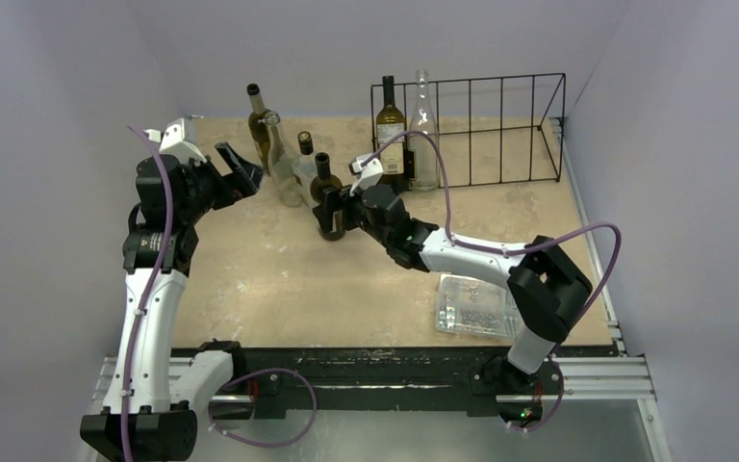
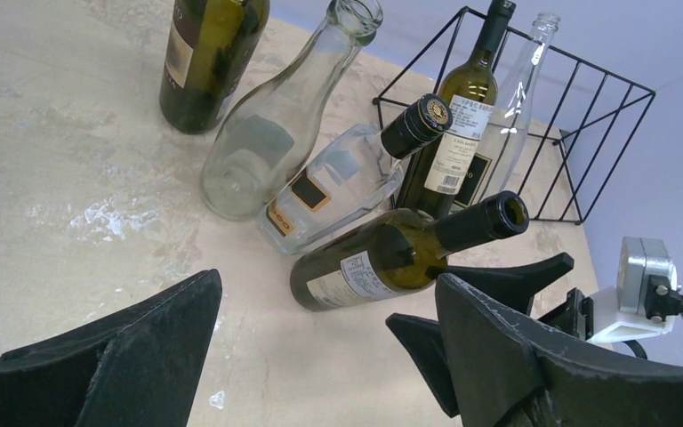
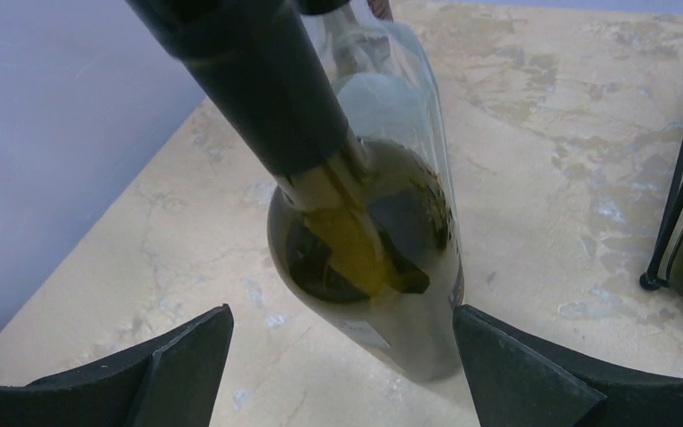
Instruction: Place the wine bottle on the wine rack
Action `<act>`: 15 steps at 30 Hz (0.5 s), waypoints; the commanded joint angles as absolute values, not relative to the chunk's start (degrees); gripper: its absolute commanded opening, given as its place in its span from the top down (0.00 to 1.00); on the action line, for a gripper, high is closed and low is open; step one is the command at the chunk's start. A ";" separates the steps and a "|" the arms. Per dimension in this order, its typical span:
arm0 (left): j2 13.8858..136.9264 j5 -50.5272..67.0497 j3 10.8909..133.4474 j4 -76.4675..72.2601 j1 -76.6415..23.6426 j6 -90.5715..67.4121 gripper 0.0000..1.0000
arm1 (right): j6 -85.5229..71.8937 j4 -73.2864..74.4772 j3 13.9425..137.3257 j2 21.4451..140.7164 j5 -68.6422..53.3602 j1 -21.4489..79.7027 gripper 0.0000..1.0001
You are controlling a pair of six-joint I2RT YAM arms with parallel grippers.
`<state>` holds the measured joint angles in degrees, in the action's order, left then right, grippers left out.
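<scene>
A dark green wine bottle (image 1: 325,192) stands upright on the table, nearest of a group of several bottles left of centre. My right gripper (image 1: 332,219) is open around its upper body; in the right wrist view the bottle (image 3: 382,276) stands between the fingers, close to the right finger (image 3: 534,374). My left gripper (image 1: 241,166) is open and empty to the left of the group; its view shows the same bottle (image 2: 382,262). The black wire wine rack (image 1: 515,130) stands at the back right, with a green bottle (image 1: 390,130) and a clear bottle (image 1: 423,125) in its left end.
Beside the dark bottle stand a green bottle (image 1: 258,123), a clear bottle (image 1: 284,168) and a clear bottle with a dark cap (image 1: 305,162). A clear plastic parts box (image 1: 476,306) lies at the front right. Walls close the table on three sides.
</scene>
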<state>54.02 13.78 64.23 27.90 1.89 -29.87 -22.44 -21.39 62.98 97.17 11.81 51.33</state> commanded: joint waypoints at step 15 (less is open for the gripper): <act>53.21 16.23 65.46 25.65 2.81 -30.58 0.08 | -20.80 -21.68 73.02 104.84 15.93 51.46 0.04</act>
